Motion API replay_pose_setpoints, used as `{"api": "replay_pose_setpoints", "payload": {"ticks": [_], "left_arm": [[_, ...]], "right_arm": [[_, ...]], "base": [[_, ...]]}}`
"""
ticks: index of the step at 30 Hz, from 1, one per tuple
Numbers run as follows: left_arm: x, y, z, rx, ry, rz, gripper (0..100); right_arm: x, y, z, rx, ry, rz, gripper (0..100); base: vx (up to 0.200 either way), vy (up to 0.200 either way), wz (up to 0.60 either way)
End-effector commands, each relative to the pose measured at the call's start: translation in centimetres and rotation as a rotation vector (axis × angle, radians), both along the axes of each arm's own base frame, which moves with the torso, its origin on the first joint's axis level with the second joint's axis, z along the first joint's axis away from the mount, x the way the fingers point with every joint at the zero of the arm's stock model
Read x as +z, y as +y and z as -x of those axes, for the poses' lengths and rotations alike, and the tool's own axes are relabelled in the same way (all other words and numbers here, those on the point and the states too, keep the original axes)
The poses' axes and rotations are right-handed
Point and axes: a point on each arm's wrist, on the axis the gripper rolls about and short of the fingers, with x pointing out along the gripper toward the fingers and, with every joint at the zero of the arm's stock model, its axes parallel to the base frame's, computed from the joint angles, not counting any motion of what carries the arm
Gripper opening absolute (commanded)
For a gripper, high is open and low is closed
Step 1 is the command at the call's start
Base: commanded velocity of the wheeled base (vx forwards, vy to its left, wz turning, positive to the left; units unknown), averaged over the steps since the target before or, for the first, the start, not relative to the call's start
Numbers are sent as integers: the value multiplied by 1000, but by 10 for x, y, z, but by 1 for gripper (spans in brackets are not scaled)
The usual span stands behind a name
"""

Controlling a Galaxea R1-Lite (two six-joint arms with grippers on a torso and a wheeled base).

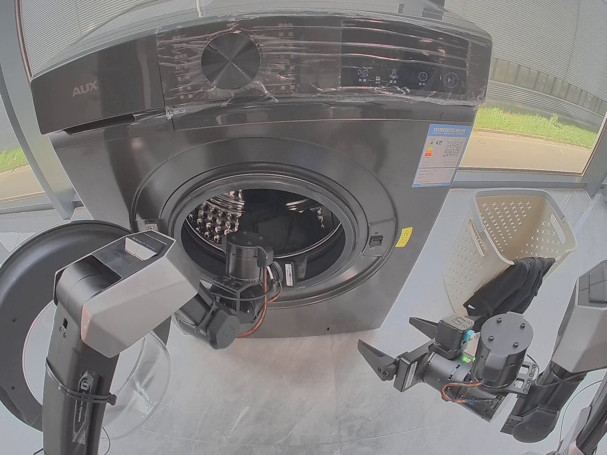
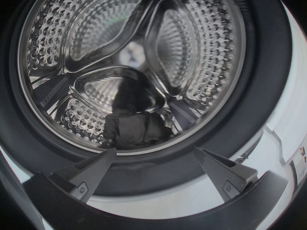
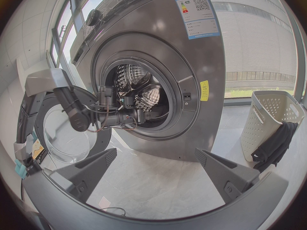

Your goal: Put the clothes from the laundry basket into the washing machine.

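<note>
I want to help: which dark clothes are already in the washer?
The crumpled bundle in the drum; the other dark garment hangs over the rim of the laundry basket.

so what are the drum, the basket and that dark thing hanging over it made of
Drum: likely stainless steel, shiny, with embossed, perforated walls that mirror the light. Laundry basket: looks like cream moulded plastic, matte, with rows of punched holes. Dark garment: soft black fabric, judging by its limp folds; the weave cannot be told.
</note>
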Motion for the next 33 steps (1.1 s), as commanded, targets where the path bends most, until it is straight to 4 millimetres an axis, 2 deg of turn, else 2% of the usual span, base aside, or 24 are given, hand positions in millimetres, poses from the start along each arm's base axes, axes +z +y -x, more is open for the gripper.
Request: {"api": "replay_pose_setpoints", "payload": {"ticks": [1, 5, 7, 8, 9, 11, 13, 16, 17, 18, 21, 23, 25, 26, 33], "left_arm": [[29, -15, 54, -92, -36, 27, 100], [42, -9, 80, -116, -43, 32, 100], [57, 3, 101, -124, -45, 36, 100], [59, 4, 103, -125, -45, 36, 100], [69, 14, 118, -125, -42, 43, 100], [81, 27, 135, -124, -46, 61, 100], [86, 31, 142, -126, -49, 70, 100], [105, 50, 175, -138, -65, 117, 100], [107, 52, 179, -139, -66, 123, 100], [111, 61, 194, -146, -66, 139, 100], [114, 75, 218, -158, -66, 140, 100], [117, 83, 229, -157, -77, 149, 100], [117, 83, 229, -157, -77, 149, 100], [125, 97, 243, -151, -110, 173, 100], [148, 122, 273, -150, -216, 228, 100]], "right_arm": [[0, -1, 1, 1, 1, 1, 100], [0, -1, 2, 0, 2, 1, 100], [0, -3, 2, -3, 3, 2, 100], [0, -3, 2, -3, 5, 3, 100], [0, -5, 3, -4, 6, 6, 100], [2, -8, 4, -11, 2, 3, 100], [3, -9, 4, -15, 0, 1, 100], [5, -14, 6, -26, 1, 5, 100], [5, -15, 6, -29, 2, 6, 100], [6, -19, 6, -41, 1, 9, 100], [14, -26, 6, -67, -24, -12, 100], [19, -29, 8, -70, -38, -23, 100], [19, -29, 8, -70, -38, -23, 100], [26, -34, 14, -71, -56, -38, 100], [32, -53, 23, -107, -65, -41, 100]], "base": [[0, 0, 0], [0, 0, 0], [0, 0, 0], [0, 0, 0], [0, 0, 0], [0, 0, 0], [0, 0, 0], [0, 0, 0], [0, 0, 0], [0, 0, 0], [0, 0, 0], [0, 0, 0], [0, 0, 0], [0, 0, 0], [0, 0, 0]]}}
